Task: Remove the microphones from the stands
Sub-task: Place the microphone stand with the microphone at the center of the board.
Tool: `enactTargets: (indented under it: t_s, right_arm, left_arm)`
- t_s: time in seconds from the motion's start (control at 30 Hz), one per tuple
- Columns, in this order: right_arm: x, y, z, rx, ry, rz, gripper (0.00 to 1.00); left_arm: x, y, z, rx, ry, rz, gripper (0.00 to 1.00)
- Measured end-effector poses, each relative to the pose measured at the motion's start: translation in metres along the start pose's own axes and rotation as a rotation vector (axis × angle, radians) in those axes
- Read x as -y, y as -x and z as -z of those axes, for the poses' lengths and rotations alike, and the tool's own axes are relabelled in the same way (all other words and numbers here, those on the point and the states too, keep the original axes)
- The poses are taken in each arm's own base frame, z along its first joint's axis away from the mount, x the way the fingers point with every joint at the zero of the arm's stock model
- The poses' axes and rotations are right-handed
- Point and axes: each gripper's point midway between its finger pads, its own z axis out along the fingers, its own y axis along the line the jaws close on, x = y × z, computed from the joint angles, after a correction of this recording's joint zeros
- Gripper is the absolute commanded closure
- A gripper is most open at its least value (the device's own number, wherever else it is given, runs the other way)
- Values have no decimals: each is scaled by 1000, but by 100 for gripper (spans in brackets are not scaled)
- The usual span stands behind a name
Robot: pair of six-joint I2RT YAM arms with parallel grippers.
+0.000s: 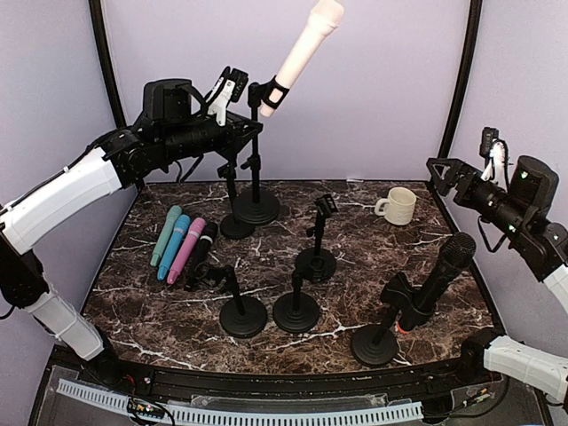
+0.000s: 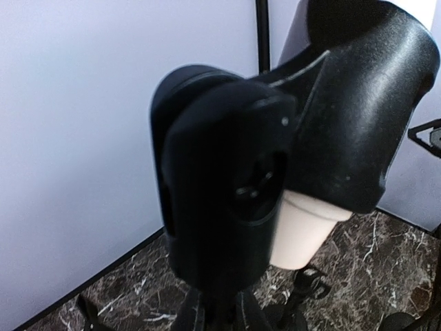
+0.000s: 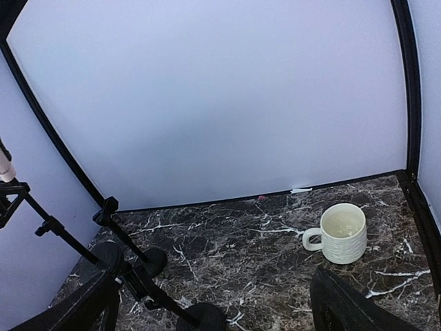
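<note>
cream mic (image 1: 306,49) in clip (image 1: 273,93), tilted, head up-right

Stands (image 1: 295,312) crowd the centre; open room surrounds the mug (image 1: 397,205).

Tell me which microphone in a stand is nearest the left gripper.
The cream microphone, tilted up in the tall back stand, right beside the left gripper. The black microphone, also in a stand, is at the front right.

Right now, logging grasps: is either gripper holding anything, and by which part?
The left gripper holds the stand just below the clip that grips the cream mic; the right gripper is open in the air.
</note>
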Motion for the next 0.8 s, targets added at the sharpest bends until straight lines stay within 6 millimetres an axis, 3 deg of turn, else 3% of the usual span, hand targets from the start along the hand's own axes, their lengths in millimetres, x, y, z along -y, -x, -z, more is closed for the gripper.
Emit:
enactTargets:
  t_s: [0.1,0.3,0.57,0.8]
  right_arm:
    - [-10,2,-5,-20,44,20,2]
    - [-33,-2,-20,-84,162,62,2]
    - [-84,20,-47,-157,389,152,2]
    - [-110,17,-64,-230,537,187,2]
  left_arm:
    - [-16,-27,12,-58,48,12,100]
    - [-21,-65,26,-91,33,56,100]
    - [-11,-127,10,-141,-81,97,100]
    - [-4,-163,-10,-149,-167,113,100]
